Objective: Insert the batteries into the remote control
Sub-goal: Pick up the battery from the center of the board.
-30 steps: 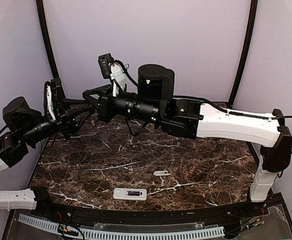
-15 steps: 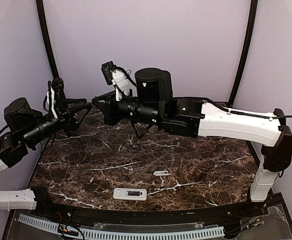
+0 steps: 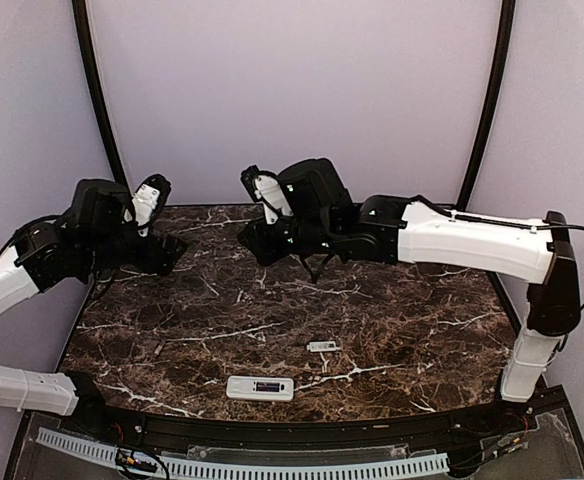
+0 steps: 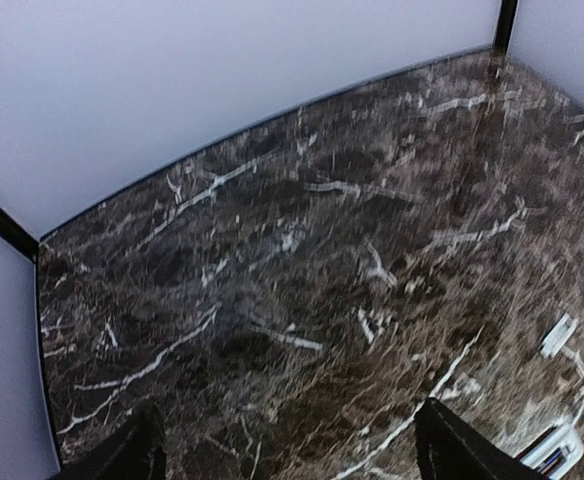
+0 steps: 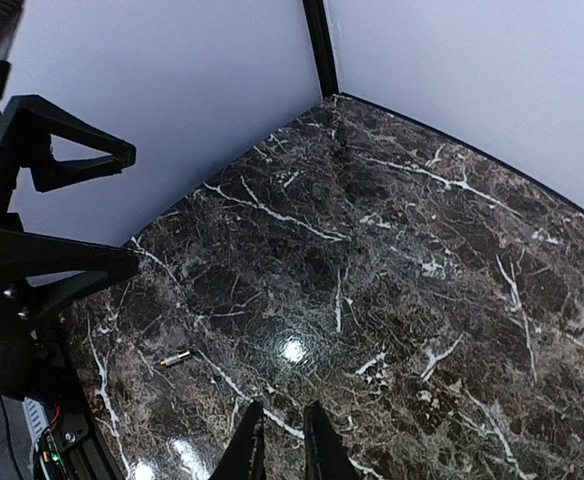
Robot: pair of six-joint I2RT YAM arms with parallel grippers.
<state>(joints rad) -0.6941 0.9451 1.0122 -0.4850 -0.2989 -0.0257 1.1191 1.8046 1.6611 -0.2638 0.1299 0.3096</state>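
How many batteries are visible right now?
1 for certain: a battery lying loose on the table, seen from the right wrist. A bluish shape in the recess of the remote may be another, but it is too small to tell.

Left gripper (image 4: 287, 442): fingers (image 4: 137, 452) stand wide apart, nothing between them, above the dark marble table (image 4: 302, 230). Remote control (image 4: 555, 452) lies at the lower right edge, partly cut off. A small white cover piece (image 4: 558, 334) lies near it, apart.
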